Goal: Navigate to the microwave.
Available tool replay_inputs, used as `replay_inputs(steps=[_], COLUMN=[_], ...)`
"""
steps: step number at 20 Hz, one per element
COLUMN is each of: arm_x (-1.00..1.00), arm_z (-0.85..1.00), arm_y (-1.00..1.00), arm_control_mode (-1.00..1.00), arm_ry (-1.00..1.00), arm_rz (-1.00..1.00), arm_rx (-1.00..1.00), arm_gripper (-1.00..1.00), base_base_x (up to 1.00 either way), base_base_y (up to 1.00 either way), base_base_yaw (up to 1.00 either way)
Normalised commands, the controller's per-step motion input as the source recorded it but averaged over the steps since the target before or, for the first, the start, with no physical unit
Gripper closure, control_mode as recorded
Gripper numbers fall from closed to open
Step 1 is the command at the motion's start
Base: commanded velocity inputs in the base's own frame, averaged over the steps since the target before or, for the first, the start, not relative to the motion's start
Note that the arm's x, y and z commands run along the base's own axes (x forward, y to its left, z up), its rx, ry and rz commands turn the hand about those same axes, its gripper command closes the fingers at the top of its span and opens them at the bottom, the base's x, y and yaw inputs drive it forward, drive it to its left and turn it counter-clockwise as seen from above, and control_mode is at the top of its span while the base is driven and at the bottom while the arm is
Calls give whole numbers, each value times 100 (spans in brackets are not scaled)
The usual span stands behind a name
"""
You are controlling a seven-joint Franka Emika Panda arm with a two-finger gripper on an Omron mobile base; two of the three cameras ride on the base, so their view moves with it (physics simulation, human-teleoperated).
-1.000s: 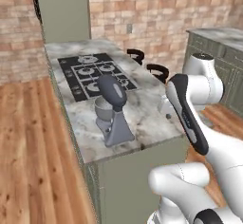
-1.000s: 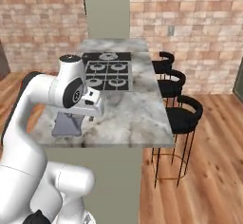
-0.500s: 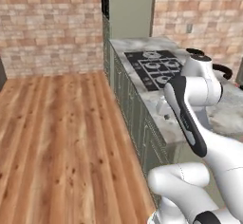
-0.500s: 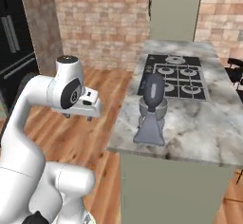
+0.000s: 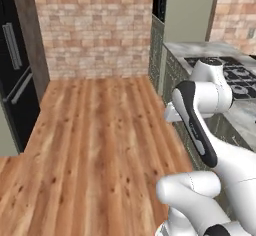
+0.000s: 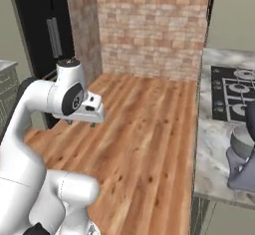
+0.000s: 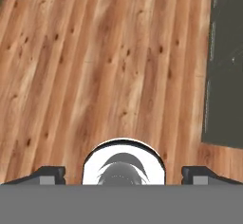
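Note:
The microwave (image 5: 159,2) shows as a narrow black box set high in the sage-green cabinet column (image 5: 190,10) at the back, seen at a steep angle from the side. My gripper (image 6: 79,123) hangs over the wooden floor, far from the microwave, pointing down. In the hand view its fingertips (image 7: 47,173) stand wide apart, open, with nothing between them and floor planks below.
A tall black appliance with long silver handles (image 5: 15,70) stands at the left by the brick wall (image 5: 92,25). The marble counter (image 6: 214,144) with a cooktop (image 6: 231,92) and a grey stand mixer (image 6: 241,164) runs along the right. Wooden floor (image 5: 95,145) lies ahead.
The base has turned left, so the whole scene has shifted right: the counter has slid to the right edge and the floor and tall black appliance have come into view. The arm's pose is unchanged.

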Motion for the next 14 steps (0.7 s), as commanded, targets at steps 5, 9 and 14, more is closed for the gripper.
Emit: replay_inputs(steps=[5,9,14], arm_x=[0,0,0], arm_z=[0,0,0], arm_y=[0,0,0], arm_control_mode=[100,100,100], arm_ry=[0,0,0], arm_rz=[0,0,0], arm_rx=[0,0,0], arm_gripper=[-100,-100,-100], base_base_x=[93,97,97], base_base_y=[54,31,12], base_base_yaw=[-6,-15,-23])
